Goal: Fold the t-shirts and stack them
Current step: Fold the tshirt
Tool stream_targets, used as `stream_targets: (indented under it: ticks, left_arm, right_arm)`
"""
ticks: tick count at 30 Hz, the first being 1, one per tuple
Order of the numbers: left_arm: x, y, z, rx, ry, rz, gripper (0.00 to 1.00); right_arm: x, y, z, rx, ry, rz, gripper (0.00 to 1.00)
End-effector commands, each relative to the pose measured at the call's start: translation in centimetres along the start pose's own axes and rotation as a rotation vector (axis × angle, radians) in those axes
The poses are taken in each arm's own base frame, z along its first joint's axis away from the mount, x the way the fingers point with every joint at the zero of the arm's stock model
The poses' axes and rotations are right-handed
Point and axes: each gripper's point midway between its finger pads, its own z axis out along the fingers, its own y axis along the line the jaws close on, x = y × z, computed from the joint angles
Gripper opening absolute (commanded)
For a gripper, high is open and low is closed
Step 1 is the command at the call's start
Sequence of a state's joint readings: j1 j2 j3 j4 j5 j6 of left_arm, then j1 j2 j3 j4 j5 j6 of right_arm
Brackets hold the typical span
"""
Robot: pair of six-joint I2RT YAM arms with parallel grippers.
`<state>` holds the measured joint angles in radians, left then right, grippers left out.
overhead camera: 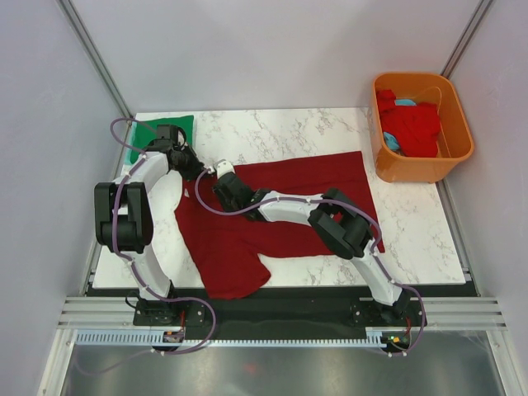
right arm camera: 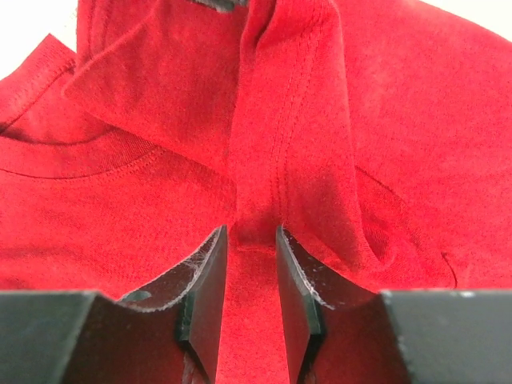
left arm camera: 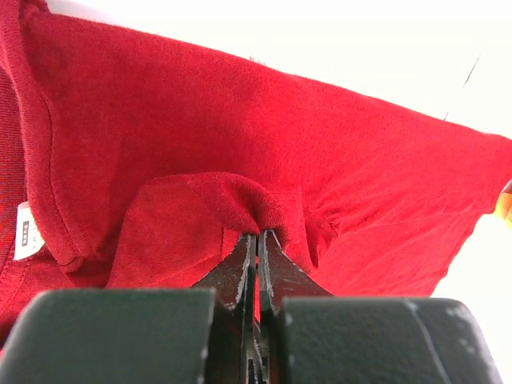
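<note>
A dark maroon red t-shirt lies spread across the marble table. My left gripper is at its far left edge and is shut on a bunched fold of the maroon cloth, with the jaws pressed together. My right gripper is right beside it. Its jaws stand narrowly apart around a raised hemmed strip of the same shirt. A folded bright green t-shirt lies at the back left corner, partly hidden by my left arm.
An orange tub stands at the back right, on the marble, holding a brighter red shirt and a bit of light blue cloth. Grey walls enclose the table on three sides. Both arms reach over the shirt.
</note>
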<state>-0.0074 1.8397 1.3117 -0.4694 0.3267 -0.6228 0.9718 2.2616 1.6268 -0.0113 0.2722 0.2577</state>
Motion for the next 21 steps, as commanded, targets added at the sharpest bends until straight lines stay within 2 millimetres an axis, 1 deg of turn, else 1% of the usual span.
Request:
stream_targets:
  ticks: [1, 4, 7, 8, 10, 11, 12, 13, 14, 15, 17, 18, 19, 21]
  left_arm:
    - [-0.2, -0.6, -0.3, 0.034, 0.002, 0.015, 0.02]
    - [-0.2, -0.5, -0.3, 0.031, 0.002, 0.016, 0.02]
    - [-0.3, -0.5, -0.5, 0.027, -0.010, 0.020, 0.02]
    - [-0.2, -0.3, -0.4, 0.024, -0.005, 0.019, 0.02]
    - [-0.2, -0.4, -0.6, 0.026, -0.009, 0.021, 0.02]
    - [-0.2, -0.2, -0.7, 0.019, -0.016, 0.021, 0.02]
    - [-0.2, -0.2, -0.8, 0.016, -0.016, 0.021, 0.02]
    - [-0.4, -0.5, -1.4, 0.019, -0.033, 0.022, 0.02]
    - [-0.2, 0.0, -1.6, -0.006, -0.037, 0.011, 0.02]
    - [-0.3, -0.1, -2.3, -0.013, -0.053, 0.009, 0.02]
    - [-0.2, 0.6, -2.9, -0.050, -0.065, 0.011, 0.02]
    - [0.0, 0.7, -3.2, -0.058, -0.064, 0.009, 0.02]
    - [0.1, 0.6, -3.8, -0.055, -0.073, 0.018, 0.02]
    - [0.9, 1.1, -4.2, -0.067, -0.062, 0.020, 0.02]
  right_arm:
    - [-0.7, 0.2, 0.3, 0.024, -0.017, 0.011, 0.38]
    - [-0.2, -0.2, 0.3, 0.049, -0.006, 0.019, 0.37]
    - [-0.1, -0.6, 0.2, 0.070, -0.007, 0.023, 0.30]
    - [-0.1, -0.7, 0.2, 0.077, -0.007, 0.023, 0.20]
    - [-0.6, -0.9, -0.1, 0.087, -0.018, 0.028, 0.09]
    - [-0.8, -0.9, -0.3, 0.087, -0.021, 0.028, 0.00]
    - [-1.2, -0.8, -0.6, 0.084, -0.027, 0.029, 0.00]
    - [-2.2, -0.6, -1.3, 0.070, -0.041, 0.033, 0.00]
    - [-2.7, -0.5, -1.7, 0.061, -0.045, 0.029, 0.00]
    - [-3.8, -0.3, -2.6, 0.042, -0.062, 0.032, 0.00]
    - [-4.7, -0.2, -3.8, 0.032, -0.076, 0.034, 0.00]
    - [-5.4, -0.3, -4.7, 0.024, -0.089, 0.039, 0.00]
    - [-5.7, -0.2, -5.2, 0.012, -0.092, 0.039, 0.00]
    - [-5.7, -0.2, -6.1, 0.000, -0.092, 0.042, 0.00]
